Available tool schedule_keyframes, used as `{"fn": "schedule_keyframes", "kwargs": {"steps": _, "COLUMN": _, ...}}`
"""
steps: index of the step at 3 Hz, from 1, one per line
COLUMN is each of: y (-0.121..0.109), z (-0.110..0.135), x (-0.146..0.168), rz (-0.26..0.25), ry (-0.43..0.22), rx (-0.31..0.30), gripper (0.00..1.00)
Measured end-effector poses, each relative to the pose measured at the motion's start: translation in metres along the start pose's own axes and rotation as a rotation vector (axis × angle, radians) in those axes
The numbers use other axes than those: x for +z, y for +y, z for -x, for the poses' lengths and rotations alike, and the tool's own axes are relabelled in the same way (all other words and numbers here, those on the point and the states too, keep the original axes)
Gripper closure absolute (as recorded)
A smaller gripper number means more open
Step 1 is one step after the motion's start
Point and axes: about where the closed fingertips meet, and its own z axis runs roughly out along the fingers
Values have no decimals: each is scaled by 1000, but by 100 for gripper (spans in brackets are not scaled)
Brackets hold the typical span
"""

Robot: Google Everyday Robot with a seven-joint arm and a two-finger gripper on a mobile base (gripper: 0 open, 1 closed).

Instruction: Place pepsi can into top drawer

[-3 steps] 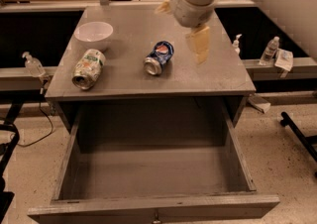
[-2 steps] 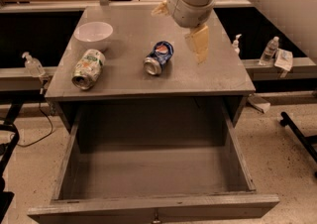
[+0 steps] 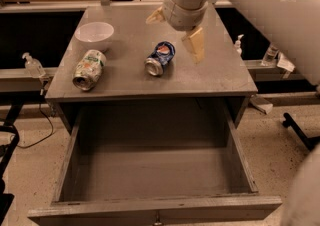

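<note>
Tool (image 3: 173,37) hangs open above the back of the table (image 3: 215,77), fingers (image 3: 195,45) spread wide, just behind the pepsi can (image 3: 160,58). The can lies on its side mid-table, untouched. I judge the wide spread is meant to straddle its round body. Top drawer (image 3: 150,206) stands pulled out below the table's front edge, so the can has somewhere to go.

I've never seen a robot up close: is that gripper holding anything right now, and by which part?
Nothing is held. The gripper hangs open above the cabinet top, apart from the pepsi can lying on its side.
</note>
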Motion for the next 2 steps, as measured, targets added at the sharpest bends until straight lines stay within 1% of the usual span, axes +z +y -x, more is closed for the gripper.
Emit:
{"fn": "schedule_keyframes", "kwargs": {"steps": 1, "y": -18, "z": -3, "x": 43, "rz": 15, "ry": -63, "rx": -163, "gripper": 2}}
{"fn": "schedule_keyframes", "kwargs": {"steps": 2, "y": -27, "z": 8, "x": 80, "rz": 30, "ry": -122, "rx": -309, "gripper": 33}}
